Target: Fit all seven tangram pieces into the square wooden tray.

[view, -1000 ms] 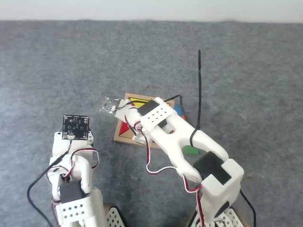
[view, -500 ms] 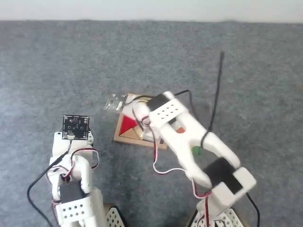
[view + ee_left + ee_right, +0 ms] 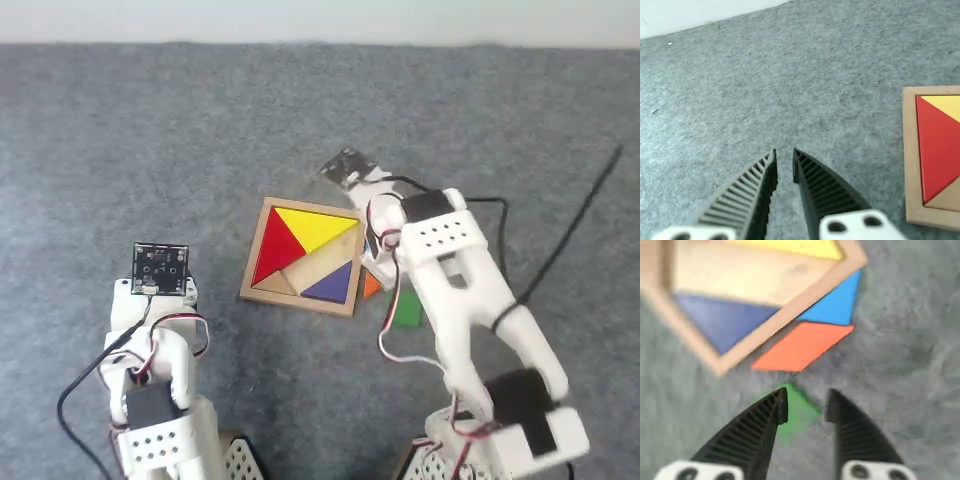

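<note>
The right arm (image 3: 470, 290) hides most of the orange piece (image 3: 370, 287) and green piece (image 3: 407, 312); the left wrist view's right edge cuts off the tray (image 3: 909, 150).

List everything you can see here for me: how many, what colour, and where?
square wooden tray: 1, light wood, mid-table, centre bare
large red triangle piece: 1, red, in the tray
large yellow triangle piece: 1, yellow, in the tray beside the red one
dark blue triangle piece: 1, dark blue, in the tray
light blue flat piece: 1, light blue, outside, against the tray's rim
orange parallelogram piece: 1, orange, outside, by the rim
green flat piece: 1, green, on the surface beyond the orange one
grey fuzzy table surface: 1, grey, under everything
left end effector: 1, black fingers narrowly parted, away from the tray
right end effector: 1, black, open over the green piece
</note>
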You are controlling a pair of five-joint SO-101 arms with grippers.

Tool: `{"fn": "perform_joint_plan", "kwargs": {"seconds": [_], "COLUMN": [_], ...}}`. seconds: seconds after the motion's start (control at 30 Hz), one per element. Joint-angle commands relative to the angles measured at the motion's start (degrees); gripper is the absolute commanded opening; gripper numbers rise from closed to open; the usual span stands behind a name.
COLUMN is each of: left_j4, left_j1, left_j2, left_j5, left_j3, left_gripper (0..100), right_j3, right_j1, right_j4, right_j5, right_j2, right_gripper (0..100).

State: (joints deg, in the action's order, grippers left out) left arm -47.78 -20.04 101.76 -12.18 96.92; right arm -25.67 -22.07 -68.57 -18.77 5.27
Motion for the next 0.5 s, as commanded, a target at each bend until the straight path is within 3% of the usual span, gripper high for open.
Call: {"fn": "perform_joint_plan", "kwargs": {"seconds": [0.0,0.17,0.37,0.47], "left_j4": [0.62,-2.02,-4.75,-4.75], "left_j1": [-0.35,-0.18,-0.26,-0.09], "left_j2": [0.7,0.7,0.7,0.7], "left_j5": [-0.62,-3.08,-5.98,-6.15], "left_j3": [-1.71,-1.98,-2.42,-2.24], "left_gripper": [5,6,6,6], "right_j3": [0.97,1.23,-1.58,-4.66], "right_j1": [0.84,0.92,3.3,2.86], "right_j4": [0.48,-3.3,-8.31,-7.08], "right_j5": [5.19,0.44,-5.8,-2.9], "right_j2": [-0.92,-0.92,1.01,2.77], "right_gripper": [18.1,12.9,15.5,18.4]}}
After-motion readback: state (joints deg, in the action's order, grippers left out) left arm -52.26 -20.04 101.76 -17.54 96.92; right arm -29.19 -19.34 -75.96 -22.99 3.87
